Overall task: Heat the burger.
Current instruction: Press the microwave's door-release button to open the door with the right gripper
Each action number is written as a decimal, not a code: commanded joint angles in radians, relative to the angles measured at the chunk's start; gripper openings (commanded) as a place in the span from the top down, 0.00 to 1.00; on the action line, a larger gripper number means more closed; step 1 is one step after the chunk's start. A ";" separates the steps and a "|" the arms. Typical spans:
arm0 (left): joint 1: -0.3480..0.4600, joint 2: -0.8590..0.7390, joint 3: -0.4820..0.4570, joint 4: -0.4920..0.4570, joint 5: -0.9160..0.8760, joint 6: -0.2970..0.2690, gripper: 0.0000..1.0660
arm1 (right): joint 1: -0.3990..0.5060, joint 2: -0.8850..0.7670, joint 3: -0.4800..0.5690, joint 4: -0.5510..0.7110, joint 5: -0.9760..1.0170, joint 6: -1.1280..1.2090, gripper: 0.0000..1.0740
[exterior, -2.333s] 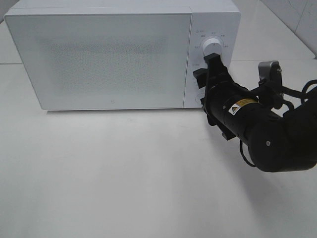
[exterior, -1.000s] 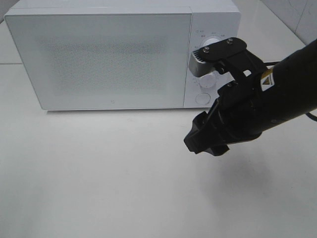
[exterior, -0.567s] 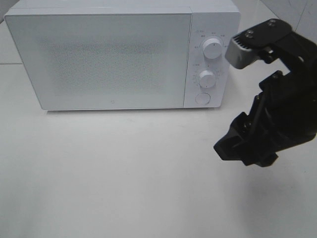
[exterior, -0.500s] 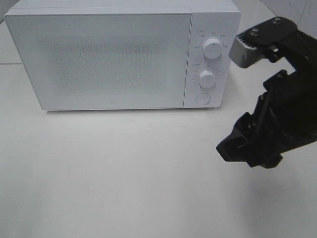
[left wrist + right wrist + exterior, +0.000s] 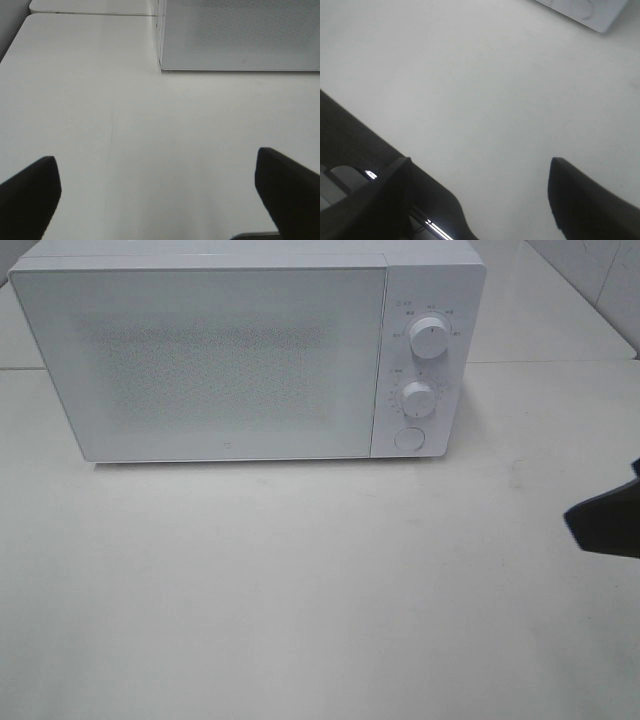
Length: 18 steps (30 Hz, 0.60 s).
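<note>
One white microwave (image 5: 430, 280) — speckled door (image 5: 210, 360) shut, two dials (image 5: 429, 338).

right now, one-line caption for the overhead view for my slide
Closed white microwave on a pale table, with only the tip of the right arm showing at the right edge.

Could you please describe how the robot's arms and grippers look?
The left gripper has two broad, plain black jaws with blunt tips. The right gripper has similar black jaws, with a small grey part and a shiny strip beside one. Overhead, only a black wedge of the right arm shows; no labels visible.
</note>
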 commanded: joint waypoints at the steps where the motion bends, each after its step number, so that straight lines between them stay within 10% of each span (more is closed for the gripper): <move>1: 0.002 -0.016 0.001 0.000 -0.012 -0.005 0.08 | -0.109 -0.079 0.042 -0.011 0.031 0.005 0.31; 18: 0.002 -0.016 0.001 0.000 -0.012 -0.005 0.08 | -0.410 -0.558 0.195 -0.016 0.084 0.046 0.31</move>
